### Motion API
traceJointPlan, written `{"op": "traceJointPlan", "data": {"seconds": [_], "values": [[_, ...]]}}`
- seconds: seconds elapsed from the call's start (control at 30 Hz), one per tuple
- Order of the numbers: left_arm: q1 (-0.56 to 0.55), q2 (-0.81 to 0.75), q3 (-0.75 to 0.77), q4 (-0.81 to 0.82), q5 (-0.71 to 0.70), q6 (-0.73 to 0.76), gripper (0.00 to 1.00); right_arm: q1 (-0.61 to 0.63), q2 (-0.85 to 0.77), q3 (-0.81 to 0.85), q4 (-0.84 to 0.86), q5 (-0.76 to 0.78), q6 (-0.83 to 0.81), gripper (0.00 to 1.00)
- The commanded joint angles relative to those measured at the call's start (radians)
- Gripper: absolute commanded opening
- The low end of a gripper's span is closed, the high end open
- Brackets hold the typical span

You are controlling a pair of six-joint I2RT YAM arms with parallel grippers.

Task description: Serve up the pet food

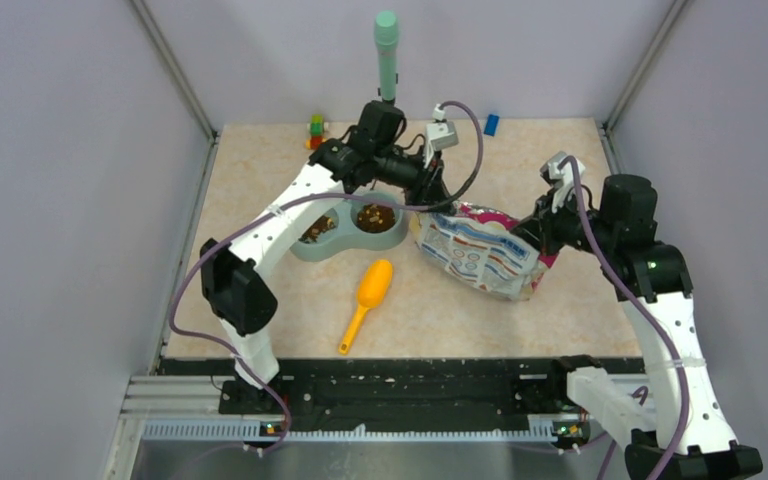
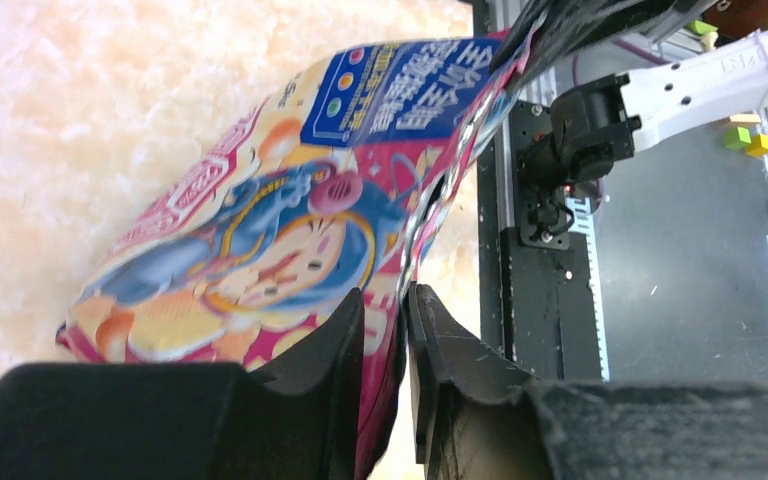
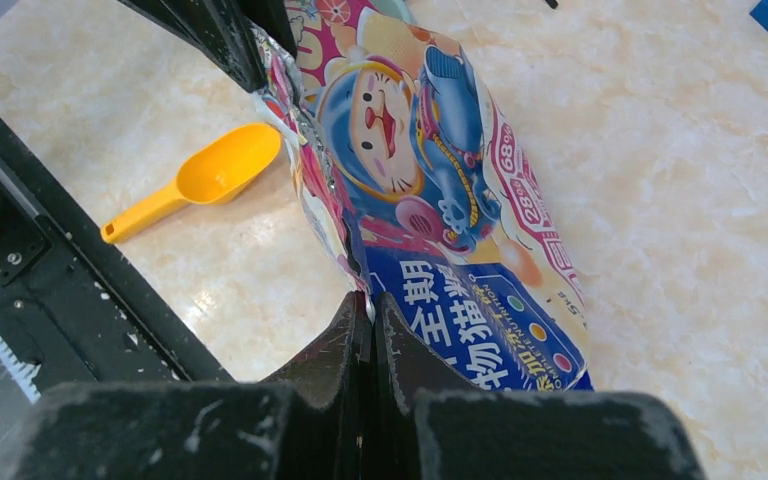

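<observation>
Left gripper (image 2: pixel 385 296) part open around one edge of the bag and right gripper (image 3: pixel 372 300) tight on the opposite edge, both arms angled inward.

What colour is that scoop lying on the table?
The scoop is plain orange-yellow, with no pattern; the right wrist view shows it best.

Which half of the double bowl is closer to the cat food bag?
The right-hand half, plainly showing brown kibble, lies beside the bag. The other half sits farther left, partly hidden under the left arm.
</observation>
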Motion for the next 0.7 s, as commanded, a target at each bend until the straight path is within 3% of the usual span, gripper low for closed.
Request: {"op": "traceJointPlan", "data": {"seconds": [0.0, 0.2, 0.27, 0.47, 0.5, 0.57, 0.63, 0.67], "values": [[0.037, -0.115, -0.103, 0.013, -0.021, 0.035, 0.25, -0.010, 0.006, 0.039, -0.008, 0.014, -0.023, 0.00], [0.050, -0.120, -0.170, 0.091, -0.010, -0.001, 0.22, -0.010, 0.022, 0.057, -0.001, -0.014, -0.028, 0.00], [0.053, -0.109, -0.157, 0.089, -0.026, -0.004, 0.00, -0.009, 0.026, 0.066, -0.011, -0.017, -0.038, 0.00], [0.058, -0.142, -0.172, 0.158, -0.107, -0.018, 0.00, -0.009, 0.034, 0.074, -0.026, -0.054, -0.030, 0.00], [0.058, -0.155, -0.175, 0.176, -0.119, -0.017, 0.00, -0.010, 0.034, 0.076, -0.024, -0.061, -0.020, 0.03], [0.057, -0.170, -0.172, 0.218, -0.137, -0.032, 0.00, -0.010, 0.039, 0.090, -0.018, -0.078, -0.004, 0.26], [0.058, -0.164, -0.150, 0.249, -0.158, -0.069, 0.01, -0.009, 0.044, 0.100, -0.003, -0.072, 0.019, 0.35], [0.060, -0.156, -0.132, 0.248, -0.157, -0.086, 0.13, -0.009, 0.045, 0.108, 0.006, -0.058, 0.032, 0.37]]}}
